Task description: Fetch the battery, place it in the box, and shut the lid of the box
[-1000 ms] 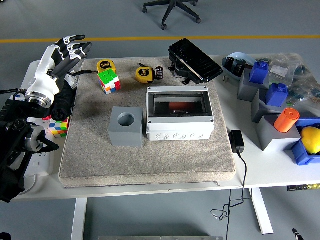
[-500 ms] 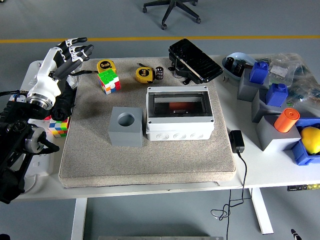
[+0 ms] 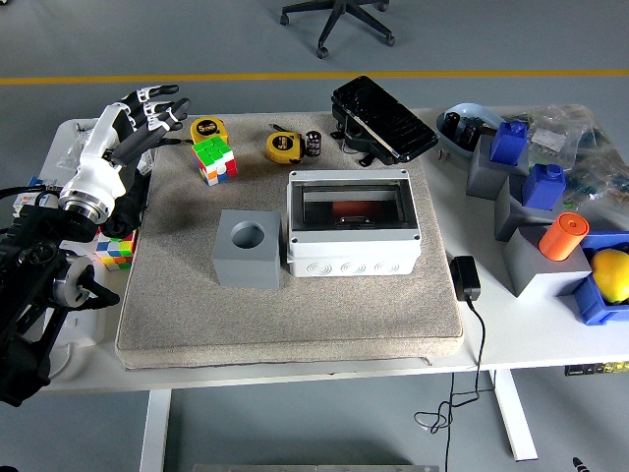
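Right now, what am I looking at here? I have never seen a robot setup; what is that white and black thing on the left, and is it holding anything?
You are looking down from a camera on the robot's head. The white and black thing is its left hand, fingers spread, holding nothing, above the mat's far left corner. Only a fingertip of the right hand is in view. On the mat lie a white box with its lid open, a grey block with a round hole, a colourful puzzle cube, two yellow tape measures and a small dark battery.
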Motion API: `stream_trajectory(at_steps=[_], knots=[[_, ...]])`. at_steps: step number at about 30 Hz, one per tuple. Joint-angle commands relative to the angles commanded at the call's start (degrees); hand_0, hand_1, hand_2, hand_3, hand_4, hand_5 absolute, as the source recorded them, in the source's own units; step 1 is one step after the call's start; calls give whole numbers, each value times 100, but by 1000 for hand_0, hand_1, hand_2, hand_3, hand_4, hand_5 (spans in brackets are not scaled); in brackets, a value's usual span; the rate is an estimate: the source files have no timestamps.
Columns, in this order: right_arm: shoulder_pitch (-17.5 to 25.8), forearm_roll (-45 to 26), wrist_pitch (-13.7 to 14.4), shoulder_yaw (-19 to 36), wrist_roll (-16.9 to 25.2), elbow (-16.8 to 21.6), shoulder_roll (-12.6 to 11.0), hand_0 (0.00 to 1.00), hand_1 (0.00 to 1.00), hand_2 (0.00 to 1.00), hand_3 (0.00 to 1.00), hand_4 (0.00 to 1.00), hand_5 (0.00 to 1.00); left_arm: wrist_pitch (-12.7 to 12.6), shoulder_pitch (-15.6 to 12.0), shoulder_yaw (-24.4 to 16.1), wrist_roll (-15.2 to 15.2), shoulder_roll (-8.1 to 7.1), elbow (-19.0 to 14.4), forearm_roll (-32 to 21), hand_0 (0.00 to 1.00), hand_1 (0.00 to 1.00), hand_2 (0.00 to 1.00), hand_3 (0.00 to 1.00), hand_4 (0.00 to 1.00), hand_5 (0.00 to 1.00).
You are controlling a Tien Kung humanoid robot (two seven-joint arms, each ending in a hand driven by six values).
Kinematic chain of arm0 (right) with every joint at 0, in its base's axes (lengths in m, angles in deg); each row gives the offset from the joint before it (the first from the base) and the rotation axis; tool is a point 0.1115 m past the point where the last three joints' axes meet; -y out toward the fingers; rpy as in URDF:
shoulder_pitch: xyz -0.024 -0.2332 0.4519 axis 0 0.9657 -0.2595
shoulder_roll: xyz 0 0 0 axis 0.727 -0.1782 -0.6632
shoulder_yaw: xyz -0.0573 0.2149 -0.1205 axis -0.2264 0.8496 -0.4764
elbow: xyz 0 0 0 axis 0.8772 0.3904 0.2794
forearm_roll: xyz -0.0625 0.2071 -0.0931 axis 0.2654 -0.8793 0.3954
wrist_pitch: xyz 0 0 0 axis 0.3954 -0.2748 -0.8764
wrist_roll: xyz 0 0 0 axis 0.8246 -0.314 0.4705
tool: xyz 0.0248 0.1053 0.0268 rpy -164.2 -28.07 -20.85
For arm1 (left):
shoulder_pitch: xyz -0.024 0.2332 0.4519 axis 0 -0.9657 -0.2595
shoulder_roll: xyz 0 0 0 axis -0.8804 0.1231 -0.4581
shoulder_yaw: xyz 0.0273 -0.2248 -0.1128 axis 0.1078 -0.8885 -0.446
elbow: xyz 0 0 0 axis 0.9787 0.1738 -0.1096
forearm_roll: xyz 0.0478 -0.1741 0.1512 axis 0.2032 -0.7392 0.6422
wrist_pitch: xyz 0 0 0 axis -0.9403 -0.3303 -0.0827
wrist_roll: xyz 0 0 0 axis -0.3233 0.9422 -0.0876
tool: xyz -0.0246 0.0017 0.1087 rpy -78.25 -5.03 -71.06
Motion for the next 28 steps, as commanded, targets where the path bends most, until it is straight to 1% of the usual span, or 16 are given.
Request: stream_trajectory(at_steps=[7, 16, 22, 26, 28], knots=[[10, -65, -28, -64, -25, -19, 20, 729, 668, 655, 600, 998, 624, 8, 2, 22, -28, 1, 37, -133, 673, 654, 607, 685, 974, 447], [-69, 120, -1, 93, 10, 58, -31, 729, 668, 656, 600, 998, 622, 24, 31, 65, -41, -49, 65, -218, 672, 650, 603, 686, 974, 448], [-84, 46, -94, -46, -37, 36, -58, 729, 670, 656, 601, 998, 623, 22, 67, -1, -40, -26, 45, -227, 668, 650, 603, 686, 973, 448], [-141, 196, -79, 89, 9, 78, -88, 729, 670, 656, 601, 998, 623, 43, 97, -44, -24, -83, 48, -228, 668, 650, 603, 686, 973, 448], [-178, 182, -83, 73, 17, 78, -95, 729, 670, 656, 601, 998, 623, 50, 121, -61, -23, -107, 46, -227, 668, 650, 603, 686, 973, 448]])
